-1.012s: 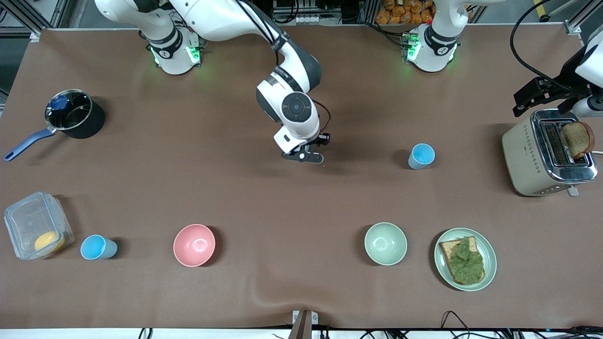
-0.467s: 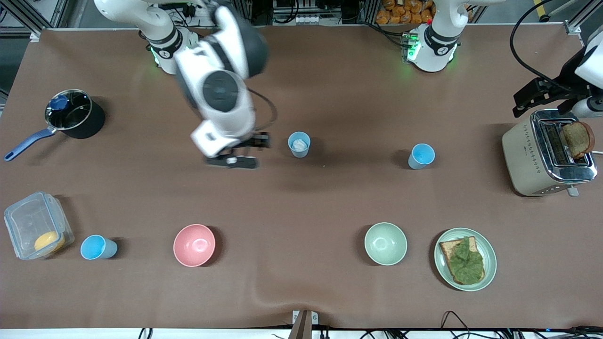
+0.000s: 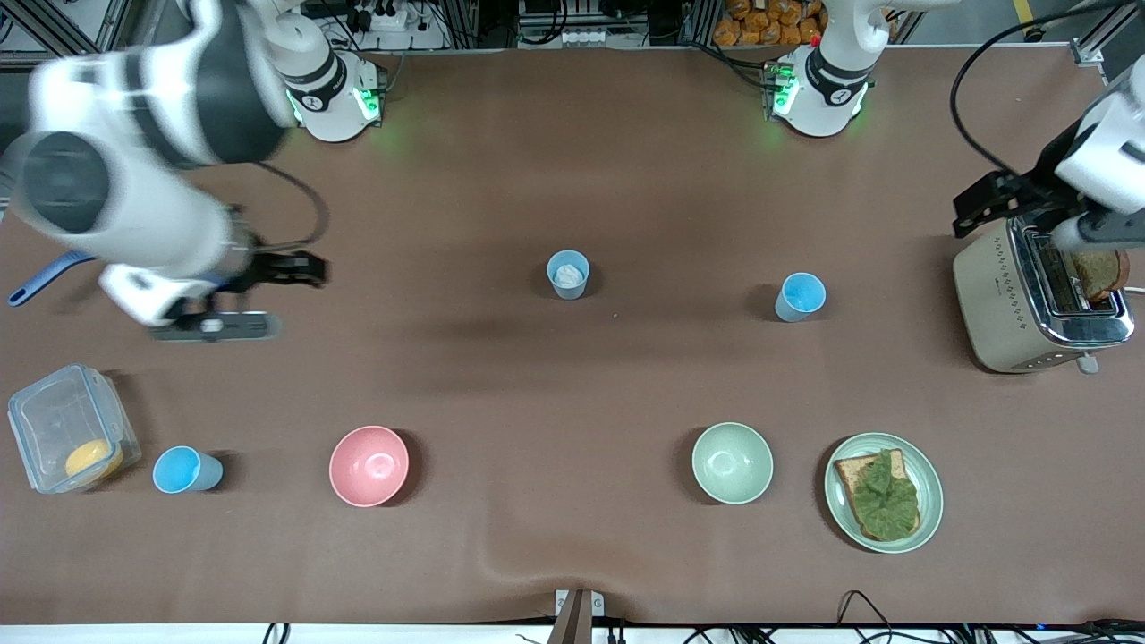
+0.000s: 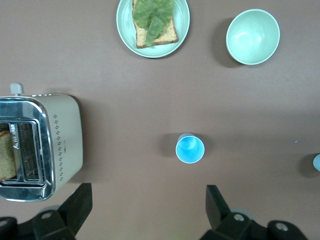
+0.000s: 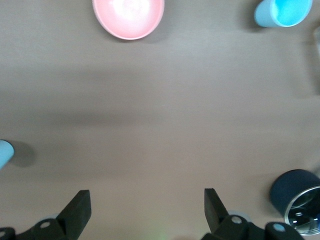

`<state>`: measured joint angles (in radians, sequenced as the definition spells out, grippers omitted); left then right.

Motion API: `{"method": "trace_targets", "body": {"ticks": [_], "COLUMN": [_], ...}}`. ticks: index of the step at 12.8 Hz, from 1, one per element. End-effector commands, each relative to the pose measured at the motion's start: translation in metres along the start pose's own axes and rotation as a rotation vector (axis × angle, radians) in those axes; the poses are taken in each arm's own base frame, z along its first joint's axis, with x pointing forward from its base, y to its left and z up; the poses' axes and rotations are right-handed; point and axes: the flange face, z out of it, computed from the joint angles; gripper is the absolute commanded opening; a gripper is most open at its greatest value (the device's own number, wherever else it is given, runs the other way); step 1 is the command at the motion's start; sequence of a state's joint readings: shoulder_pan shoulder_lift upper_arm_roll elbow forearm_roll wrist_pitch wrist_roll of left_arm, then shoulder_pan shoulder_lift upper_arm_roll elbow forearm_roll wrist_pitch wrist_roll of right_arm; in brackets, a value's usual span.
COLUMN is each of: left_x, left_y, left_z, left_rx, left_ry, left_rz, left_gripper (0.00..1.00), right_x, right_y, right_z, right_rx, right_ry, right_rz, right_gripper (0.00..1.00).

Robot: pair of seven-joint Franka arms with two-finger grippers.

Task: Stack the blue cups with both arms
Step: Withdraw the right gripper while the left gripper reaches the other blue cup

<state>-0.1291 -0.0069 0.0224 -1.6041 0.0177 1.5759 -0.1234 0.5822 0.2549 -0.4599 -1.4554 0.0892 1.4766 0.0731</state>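
Brown table (image 3: 572, 555), seen from the front edge toward the robot bases. Along the front edge, from the right arm's end: a clear box (image 3: 67, 438) holding something yellow, a blue cup (image 3: 183, 470) standing just beside it, a pink bowl (image 3: 368, 465), a green bowl (image 3: 732, 462), and a plate (image 3: 930, 501) with toast and a leaf on it, toward the front corner at the left arm's end.

Mid-table: a second cup (image 3: 568, 273), upright, whitish inside, stands alone near the centre; a third cup (image 3: 799, 296), blue inside, stands well apart from it toward the left arm's end. No cup is stacked in another.

Toaster (image 3: 1029, 300) at the edge of the left arm's end, with a slice in its slot.

Right gripper (image 3: 215, 326) hangs over the table near the edge at the right arm's end, between the pot and the pink bowl, fingers (image 5: 75, 212) wide apart and holding nothing; the pot (image 5: 300, 200) shows in its wrist view.

Left gripper (image 4: 147, 215) hangs over the toaster's end of the table, fingers (image 4: 217, 207) apart, empty, with the third cup (image 4: 190, 149) below it.
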Motion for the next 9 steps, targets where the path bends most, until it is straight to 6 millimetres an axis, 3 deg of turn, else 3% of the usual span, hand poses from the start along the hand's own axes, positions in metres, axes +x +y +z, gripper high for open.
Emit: {"method": "trace_targets", "body": {"ticks": [1, 3, 6, 9], "left_x": [0.002, 0.004, 0.008, 0.016], "left_y": [0.002, -0.002, 0.003, 0.033], "left_z": [-0.005, 0.006, 0.043, 0.086], "left_rx": [-0.021, -0.024, -0.022, -0.038], "left_ry": [0.011, 0.032, 0.019, 0.033], "left_rz": [-0.011, -0.018, -0.011, 0.028], "left_gripper": [1.00, 1.00, 1.00, 1.00], "right_x": [-0.014, -0.014, -0.036, -0.056], "right_y": [0.050, 0.076, 0.104, 0.107], "right_z": [0.003, 0.012, 0.040, 0.013], "right_rx": [0.057, 0.088, 0.107, 0.075], "right_ry": [-0.007, 0.028, 0.170, 0.217], "right_rz": [-0.021, -0.045, -0.004, -0.028], "right_gripper": [1.00, 1.00, 1.00, 1.00]}}
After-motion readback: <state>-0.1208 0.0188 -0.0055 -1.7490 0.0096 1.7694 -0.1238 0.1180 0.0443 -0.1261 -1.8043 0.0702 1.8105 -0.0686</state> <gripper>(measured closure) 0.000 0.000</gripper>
